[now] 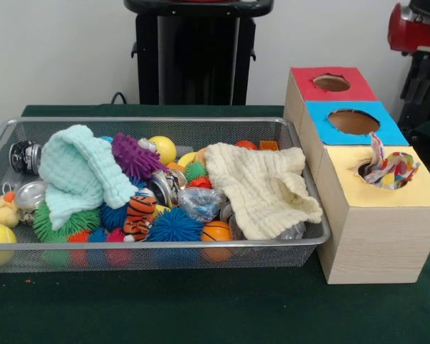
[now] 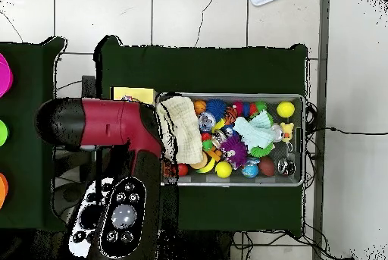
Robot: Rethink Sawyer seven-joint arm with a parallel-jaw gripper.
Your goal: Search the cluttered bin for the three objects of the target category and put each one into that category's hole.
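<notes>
Now a printed cloth (image 1: 388, 170) is hanging half out of the yellow hole (image 1: 367, 170); two others are showing in the bin (image 1: 158, 122); jaws' state, cannot tell.

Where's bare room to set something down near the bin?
Free: the green table strip bordering the bin front rim and yellow-faced box. Crowded: inside the bin, and the yellow hole, plugged by printed fabric.

Fabric piece (image 1: 388, 170) in the hole (image 1: 376, 174), right of bin (image 1: 165, 256)
</notes>
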